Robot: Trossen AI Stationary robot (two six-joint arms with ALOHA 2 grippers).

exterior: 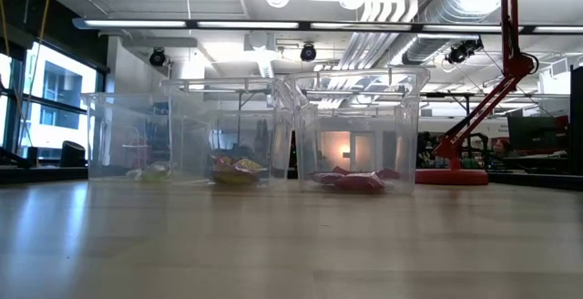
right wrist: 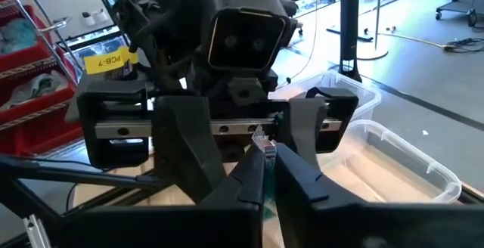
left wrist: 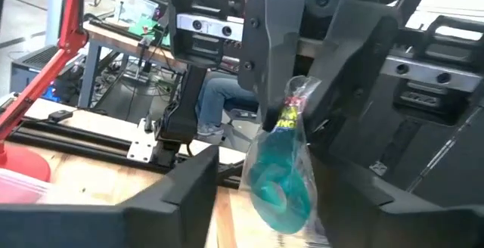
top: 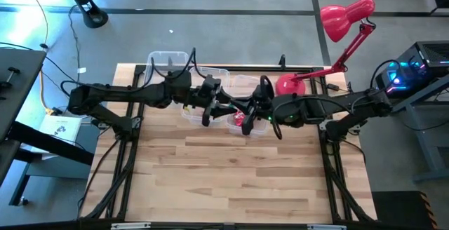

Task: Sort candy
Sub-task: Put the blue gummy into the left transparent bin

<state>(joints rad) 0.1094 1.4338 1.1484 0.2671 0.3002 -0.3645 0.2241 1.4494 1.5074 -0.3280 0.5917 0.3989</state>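
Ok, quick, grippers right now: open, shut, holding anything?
Left gripper: open, fingers either side of the green candy.
Right gripper: shut on the green candy.

Three clear bins (exterior: 355, 130) stand in a row at the far end of a wooden table (top: 231, 177) — a red lamp (top: 344, 19) beside them, its round base (exterior: 451, 177) on the tabletop. A seated person (left wrist: 219, 100) in jeans shows beyond the table.

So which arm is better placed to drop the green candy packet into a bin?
Right. The right claw is already shut on the green candy packet above the clear bins; the left claw is open and holds nothing.
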